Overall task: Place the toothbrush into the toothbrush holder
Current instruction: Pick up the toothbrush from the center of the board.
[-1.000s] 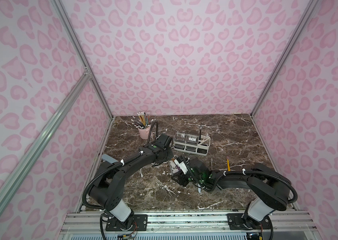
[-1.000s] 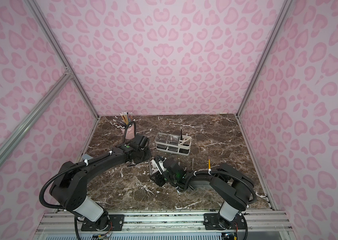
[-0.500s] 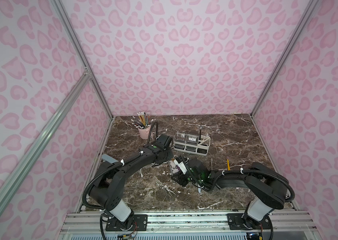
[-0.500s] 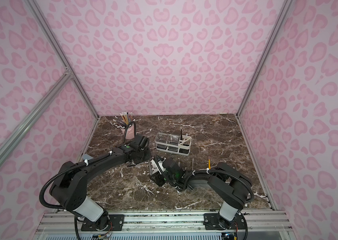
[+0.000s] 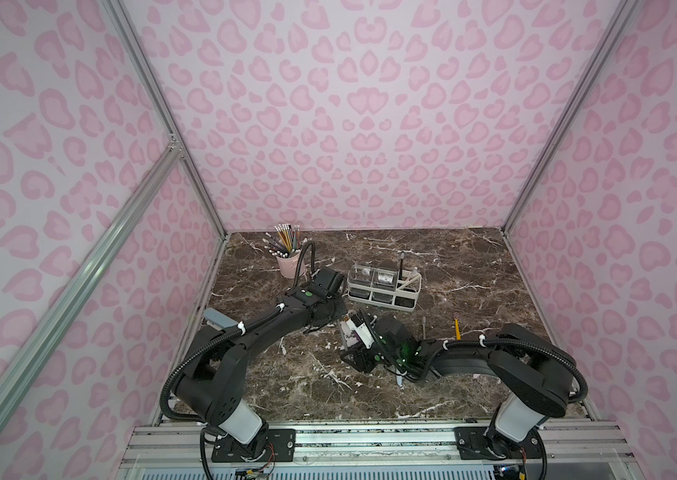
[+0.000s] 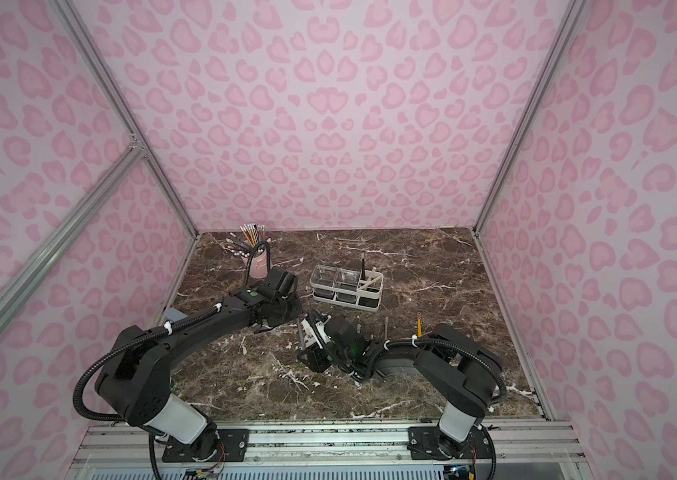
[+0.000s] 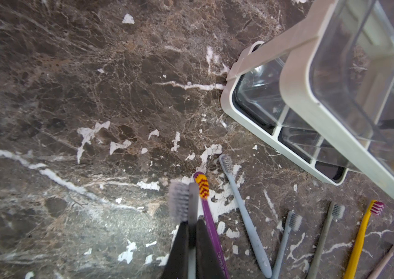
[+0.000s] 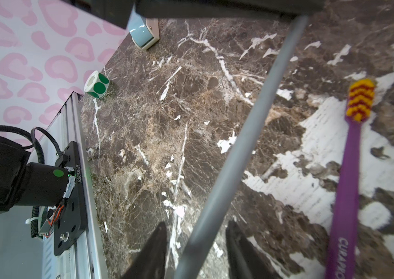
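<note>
Grey toothbrush, slim handle with a pale grey bristle head, is clamped at the neck between the closed fingers of the left gripper. The head is seen sticking out just past the fingertips, held in the air. Its handle is seen running between the spread fingers of the right gripper, with a gap left on each side. Toothbrush holder, a white rectangular caddy with two clear square boxes and a divided slotted section, is stood upright ahead of the left gripper and to one side, near the brush head but apart from it.
</note>
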